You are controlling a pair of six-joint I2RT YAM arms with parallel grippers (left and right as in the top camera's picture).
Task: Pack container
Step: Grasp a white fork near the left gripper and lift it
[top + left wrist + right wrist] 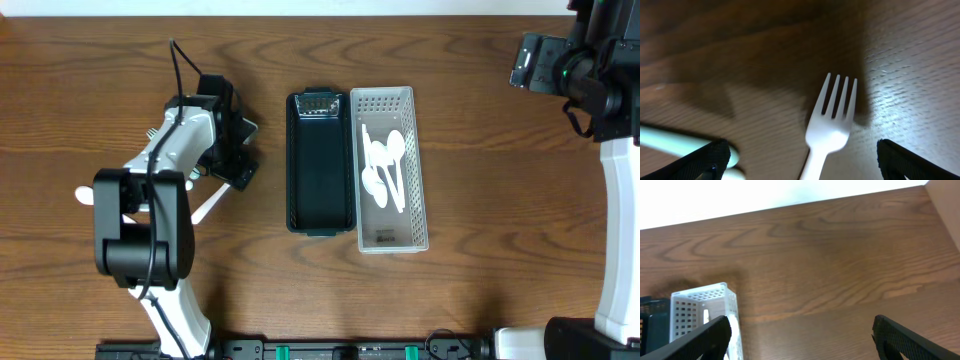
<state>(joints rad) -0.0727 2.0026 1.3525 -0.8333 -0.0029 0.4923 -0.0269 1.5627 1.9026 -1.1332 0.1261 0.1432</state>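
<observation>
A white plastic fork (832,120) lies flat on the wooden table between the open fingers of my left gripper (805,157), tines pointing away from the camera. In the overhead view its handle (207,208) sticks out below the left gripper (242,152). A dark green container (320,165) stands mid-table and looks empty. Next to it on the right, a white perforated basket (412,110) holds several white spoons (385,170). My right gripper (530,62) is open and empty at the far right, well away from both; its fingers (802,335) hover over bare wood.
Another pale utensil (670,142) lies beside the left finger; it also shows in the overhead view (85,195) left of the arm. The right wrist view shows the basket's corner (705,305) and the container's edge (650,325).
</observation>
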